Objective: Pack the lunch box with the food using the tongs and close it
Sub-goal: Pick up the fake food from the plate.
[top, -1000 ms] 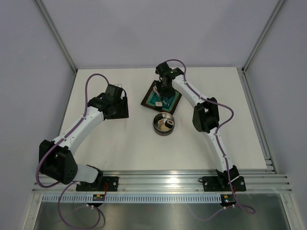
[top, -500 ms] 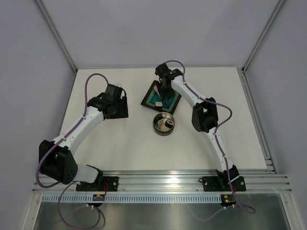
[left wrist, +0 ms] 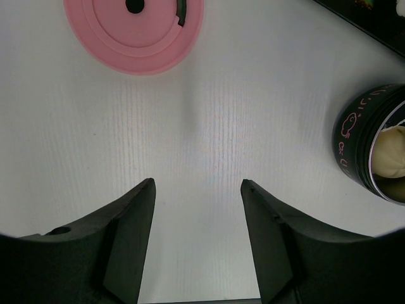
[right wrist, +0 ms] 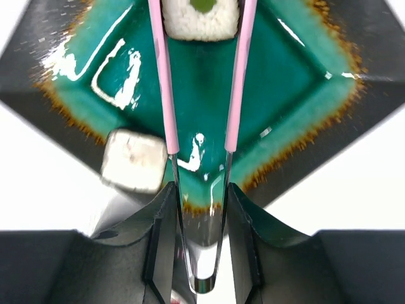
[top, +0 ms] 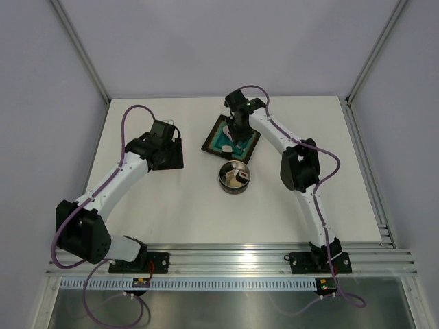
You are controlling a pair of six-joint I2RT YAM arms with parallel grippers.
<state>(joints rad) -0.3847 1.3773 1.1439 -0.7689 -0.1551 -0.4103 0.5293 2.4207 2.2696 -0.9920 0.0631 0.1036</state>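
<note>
1. We see the right gripper (right wrist: 200, 190) closed on the tongs (right wrist: 164, 95). Its two fingers press the slender arms just above the silvery joined end.
2. The tongs reach out over the square tray (right wrist: 278, 82), their pink arms running across its teal centre.
3. Between the tips sits a white cube of food (right wrist: 201, 19) with a green spot. The arms lie right at its two sides, but we cannot tell whether they squeeze it.
4. A second white cube (right wrist: 133, 159) lies on the tray's brown-edged border, to the left of the tongs and apart from them.
5. From above, we find the lunch box (top: 234, 191) on the table just in front of the tray, open, with pale pieces inside.
6. The left gripper (left wrist: 197, 187) hangs over bare table (left wrist: 209, 114) with its fingers spread wide and nothing between them.
7. In the left wrist view, the pink lid (left wrist: 134, 31) lies flat on the table ahead of that gripper, well apart from the lunch box at the right edge.
8. There we also make out a pale rounded piece (left wrist: 389, 145) in the box.
</note>
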